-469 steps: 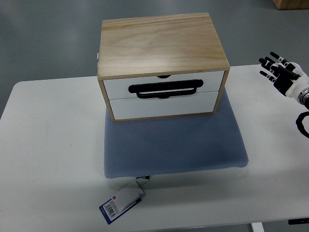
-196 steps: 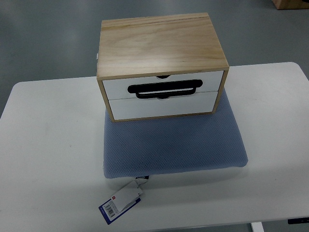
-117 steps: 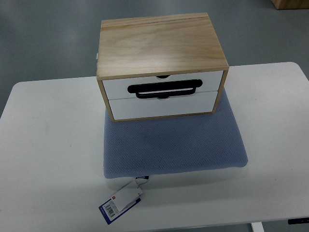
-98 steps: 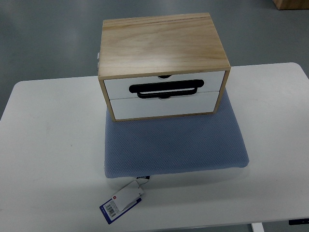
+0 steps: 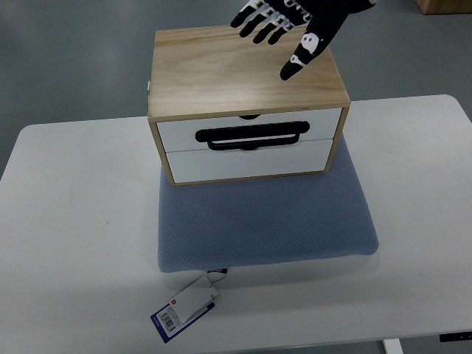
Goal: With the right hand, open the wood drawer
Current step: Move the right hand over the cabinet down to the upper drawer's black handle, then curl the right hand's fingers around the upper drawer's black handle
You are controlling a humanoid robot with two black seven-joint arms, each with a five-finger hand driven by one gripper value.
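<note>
A light wood drawer box stands on the back edge of a blue-grey mat. Its two white drawer fronts are shut: the upper one carries a black bar handle, and the lower one sits beneath it. A black robot hand with white joints comes in from the top edge, right of centre. I cannot see which side its arm comes from. It hovers over the back right of the box top with fingers spread, holding nothing, away from the handle.
The mat lies on a white table. A white and blue tag hangs from the mat's front edge. Grey floor lies beyond the table. A brown box corner shows at the top right.
A hand at the right table edge 2.4 s ago left the view. Now a hand has appeared from the top edge above the box. The box and its drawers stand as before.
</note>
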